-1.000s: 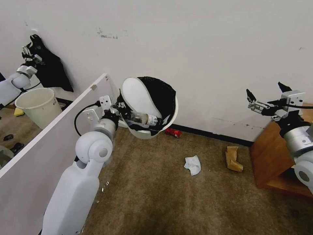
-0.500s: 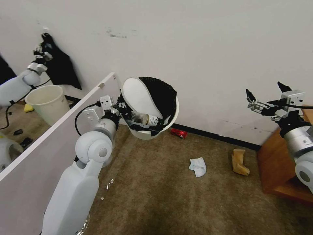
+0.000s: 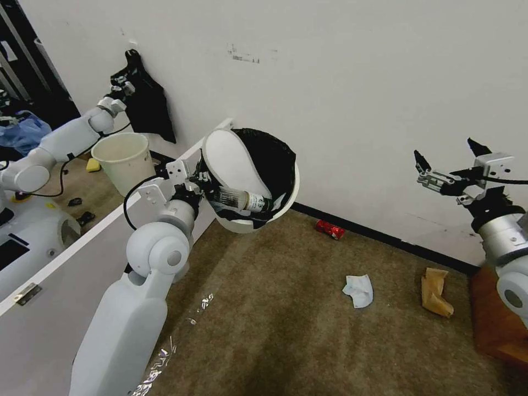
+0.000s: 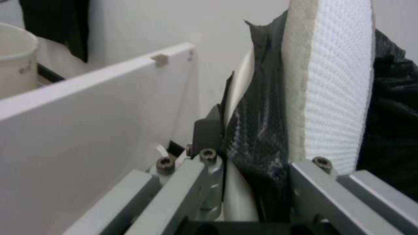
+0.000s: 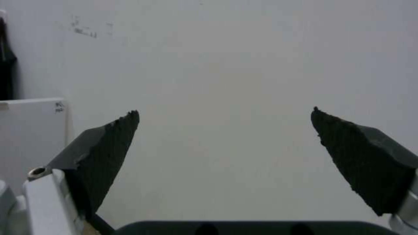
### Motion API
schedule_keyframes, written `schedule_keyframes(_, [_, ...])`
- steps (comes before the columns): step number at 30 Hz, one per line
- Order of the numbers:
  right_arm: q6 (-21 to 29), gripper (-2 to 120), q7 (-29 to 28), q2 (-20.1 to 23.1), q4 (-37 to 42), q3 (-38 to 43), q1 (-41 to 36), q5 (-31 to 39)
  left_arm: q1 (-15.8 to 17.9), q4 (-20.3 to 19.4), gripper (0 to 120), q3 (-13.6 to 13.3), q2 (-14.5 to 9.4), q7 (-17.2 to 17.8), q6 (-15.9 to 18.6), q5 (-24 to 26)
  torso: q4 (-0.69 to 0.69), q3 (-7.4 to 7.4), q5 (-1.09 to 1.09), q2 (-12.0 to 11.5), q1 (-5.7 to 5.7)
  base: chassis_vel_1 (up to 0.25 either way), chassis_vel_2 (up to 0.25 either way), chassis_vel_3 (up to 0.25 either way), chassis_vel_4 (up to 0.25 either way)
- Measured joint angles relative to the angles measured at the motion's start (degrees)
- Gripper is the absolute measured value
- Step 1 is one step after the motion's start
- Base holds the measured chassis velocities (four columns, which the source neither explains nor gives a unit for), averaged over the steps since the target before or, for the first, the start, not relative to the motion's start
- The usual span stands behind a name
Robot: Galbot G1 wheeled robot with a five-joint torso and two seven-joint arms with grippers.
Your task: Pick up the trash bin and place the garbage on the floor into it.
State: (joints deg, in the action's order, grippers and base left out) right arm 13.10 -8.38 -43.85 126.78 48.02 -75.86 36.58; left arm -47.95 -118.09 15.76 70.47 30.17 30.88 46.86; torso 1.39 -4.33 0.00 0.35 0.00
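Observation:
My left gripper (image 3: 201, 181) is shut on the near rim of the trash bin (image 3: 286, 203), a white bin with a black bag liner, and holds it tilted above the floor (image 3: 286, 330). A white slipper (image 3: 234, 159) and a plastic bottle (image 3: 245, 199) lie inside it. In the left wrist view the fingers pinch the bin's rim (image 4: 237, 195) and liner beside the slipper (image 4: 335, 81). On the carpet lie a crushed red can (image 3: 330, 229), a white tissue (image 3: 358, 290) and tan crumpled paper (image 3: 435, 291). My right gripper (image 3: 446, 149) (image 5: 224, 130) hangs open and empty at the right, facing the wall.
A white partition panel (image 3: 66, 258) runs along my left, with a pale unlined bucket (image 3: 124, 159) and another robot's arm (image 3: 60, 140) beyond it. A wooden cabinet (image 3: 498, 324) stands at the right edge. Foil scraps (image 3: 159, 357) lie by the panel.
The whole picture has shifted to the right, so the camera has turned left. Both arms keep their poses, and the bin stays held in my left gripper.

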Motion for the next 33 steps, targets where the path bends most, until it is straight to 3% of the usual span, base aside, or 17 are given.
schedule_keyframes(4, [-0.1, 100, -0.1, 0.1, -0.5, 0.3, -0.5, -0.3, -1.7, -2.6, 4, 0.0, -0.7, -0.5, 2.6, 0.7, -0.01, 0.0, 0.0, 0.0, 0.0, 0.0, 0.0, 0.0, 0.0])
schedule_keyframes(10, [-0.5, 100, -0.1, 0.2, -1.2, 0.4, -1.1, -0.9, -3.1, -4.4, 4, 1.4, -1.8, -1.6, 3.7, 0.4, -0.01, 0.0, 0.0, 0.0, 0.0, 0.0, 0.0, 0.0, 0.0])
schedule_keyframes(13, [-1.0, 100, -0.1, 0.0, -1.8, 0.4, -1.4, -1.3, -4.4, -5.3, 4, 4.3, -3.0, -3.0, 4.4, 0.5, -0.03, 0.0, 0.0, 0.0, 0.0, 0.0, 0.0, 0.0, 0.0])
schedule_keyframes(18, [-1.0, 100, 0.0, -0.6, -2.1, 0.2, -1.3, -1.9, -5.9, -6.9, 4, 5.6, -4.1, -4.1, 5.4, 1.4, -0.03, 0.0, 0.0, 0.0, 0.0, 0.0, 0.0, 0.0, 0.0])
schedule_keyframes(33, [-1.3, 100, 0.8, -1.5, -2.4, 0.1, -1.8, -3.0, -6.5, -8.9, 4, 7.1, -4.1, -2.8, 8.1, 4.1, -0.02, 0.0, 0.0, 0.0, 0.0, 0.0, 0.0, 0.0, 0.0])
